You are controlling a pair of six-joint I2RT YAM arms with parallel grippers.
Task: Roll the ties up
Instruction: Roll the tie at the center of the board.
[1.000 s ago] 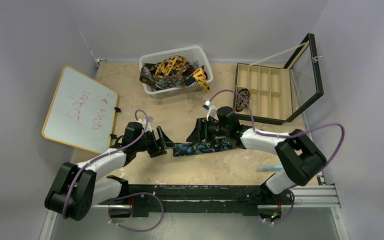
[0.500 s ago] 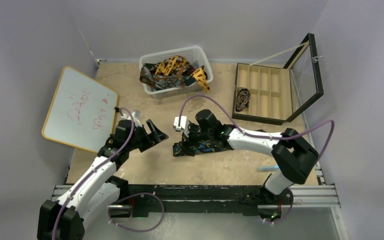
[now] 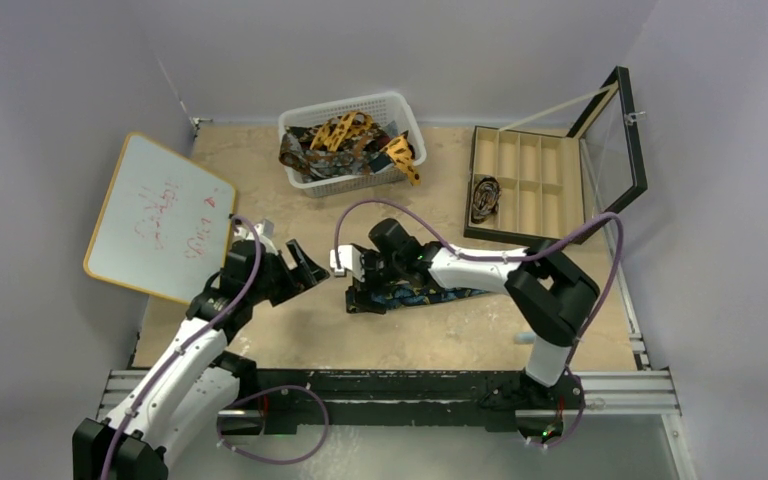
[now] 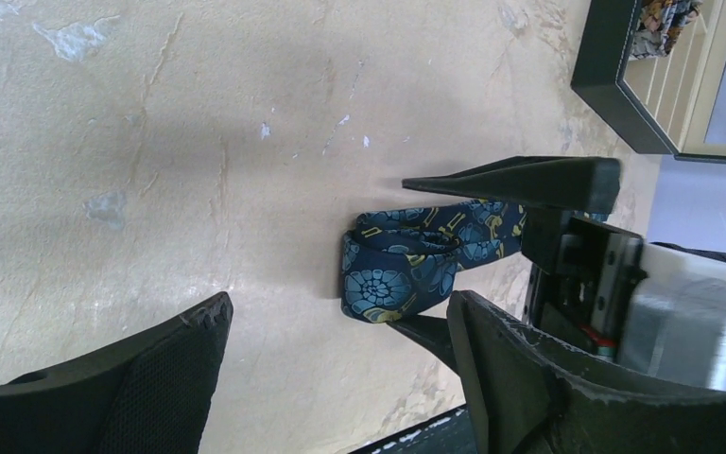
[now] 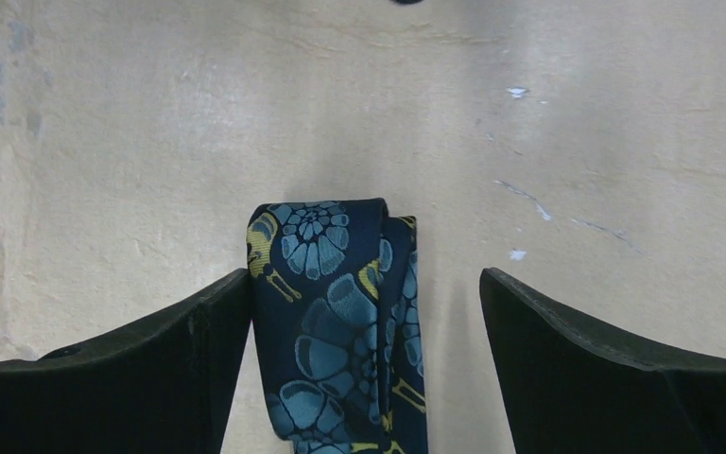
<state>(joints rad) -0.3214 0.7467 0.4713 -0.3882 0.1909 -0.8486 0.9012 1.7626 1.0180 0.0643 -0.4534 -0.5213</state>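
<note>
In the white basket (image 3: 352, 184), a tangle of patterned ties (image 3: 345, 136)

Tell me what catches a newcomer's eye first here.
A dark navy tie lies mid-table, its folded end between the open fingers of the right gripper, with the open left gripper close beside it. At the far edge a white basket holds a tangle of other ties, and on the right a black compartment box stands with its lid up.
</note>
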